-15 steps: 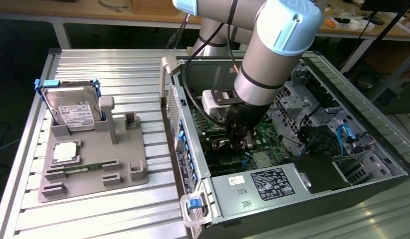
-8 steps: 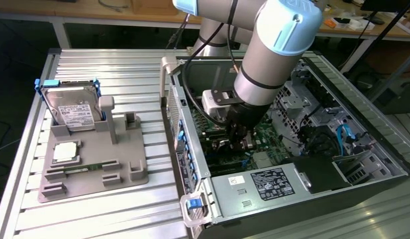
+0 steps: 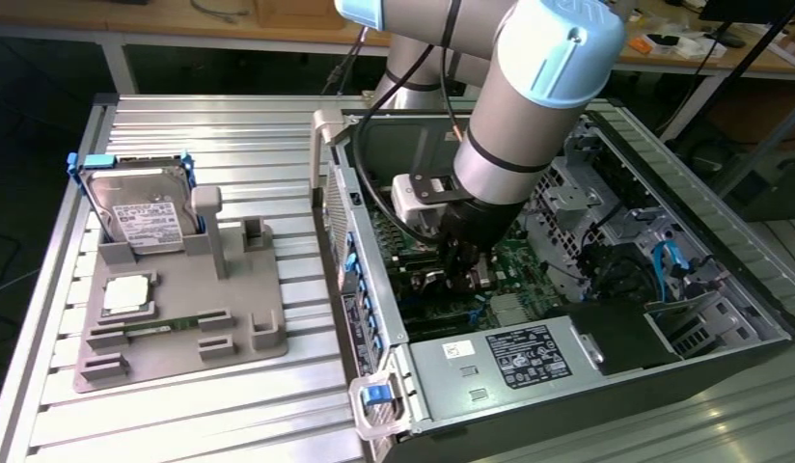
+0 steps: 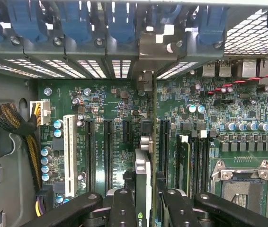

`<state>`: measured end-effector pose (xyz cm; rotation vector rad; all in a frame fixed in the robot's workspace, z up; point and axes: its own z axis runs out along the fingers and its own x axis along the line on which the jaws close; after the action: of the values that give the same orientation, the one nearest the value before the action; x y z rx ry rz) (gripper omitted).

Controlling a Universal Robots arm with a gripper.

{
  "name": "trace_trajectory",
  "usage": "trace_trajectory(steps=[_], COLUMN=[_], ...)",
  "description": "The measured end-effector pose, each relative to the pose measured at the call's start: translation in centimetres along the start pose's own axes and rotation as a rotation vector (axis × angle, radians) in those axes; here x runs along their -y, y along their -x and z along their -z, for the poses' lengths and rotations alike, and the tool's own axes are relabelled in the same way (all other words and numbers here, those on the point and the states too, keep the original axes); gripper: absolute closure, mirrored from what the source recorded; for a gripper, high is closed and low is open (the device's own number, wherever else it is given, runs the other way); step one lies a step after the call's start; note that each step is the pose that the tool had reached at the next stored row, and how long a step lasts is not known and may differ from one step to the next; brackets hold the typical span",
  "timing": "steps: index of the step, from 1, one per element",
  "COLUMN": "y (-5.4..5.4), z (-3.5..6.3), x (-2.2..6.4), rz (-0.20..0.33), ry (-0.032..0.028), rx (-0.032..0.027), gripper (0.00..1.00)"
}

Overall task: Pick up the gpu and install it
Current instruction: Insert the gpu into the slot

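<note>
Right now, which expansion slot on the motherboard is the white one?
The long slot beside the white power connector; the other slots, including those flanking the gpu, are black.

Our tally: one of each kind

We count one arm, one pincer, one gpu, one open computer case, one surface, one grey holder, one hard drive, one processor chip, one green memory stick and one white slot.
</note>
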<state>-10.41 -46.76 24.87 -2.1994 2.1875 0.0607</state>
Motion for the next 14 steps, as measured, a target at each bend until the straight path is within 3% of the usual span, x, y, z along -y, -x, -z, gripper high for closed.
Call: trace_trajectory(steps=[14], y=[0.05], z=[0.83], x=[0.0], rz=[0.0], ry=[-0.0001], rx=[0.0001], gripper=[0.73])
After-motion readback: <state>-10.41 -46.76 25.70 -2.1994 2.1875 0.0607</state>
